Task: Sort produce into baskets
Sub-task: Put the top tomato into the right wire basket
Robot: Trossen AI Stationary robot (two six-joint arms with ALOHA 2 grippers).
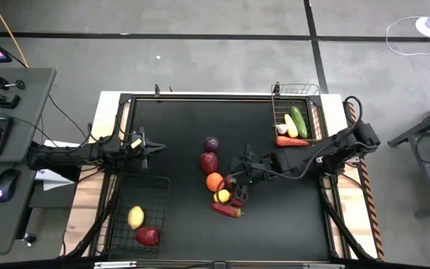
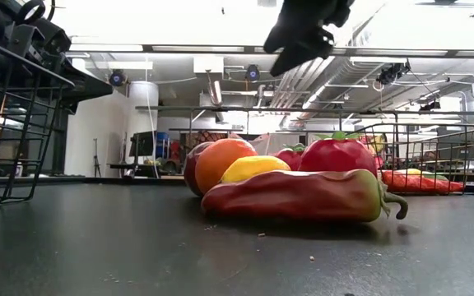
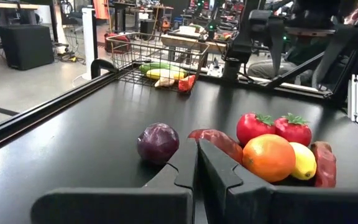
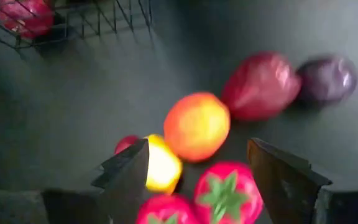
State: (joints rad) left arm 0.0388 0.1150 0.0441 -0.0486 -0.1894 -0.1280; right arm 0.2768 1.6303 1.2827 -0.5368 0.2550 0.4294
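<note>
A cluster of produce lies mid-table: a purple round one (image 1: 211,143), a dark red one (image 1: 209,161), an orange (image 1: 215,181), a yellow lemon (image 1: 222,196), two red tomatoes (image 4: 227,193) and a long red pepper (image 2: 295,196). My right gripper (image 4: 201,168) hangs open and empty above the cluster, over the lemon and tomatoes; it also shows in the high view (image 1: 235,179). My left gripper (image 3: 196,171) is shut and empty at the table's left (image 1: 151,148), pointing at the cluster.
The black wire basket (image 1: 118,196) at the near left holds a yellow fruit (image 1: 136,217) and a red one (image 1: 148,236). The metallic basket (image 1: 316,112) at the far right holds a cucumber (image 1: 298,121), corn and a red pepper.
</note>
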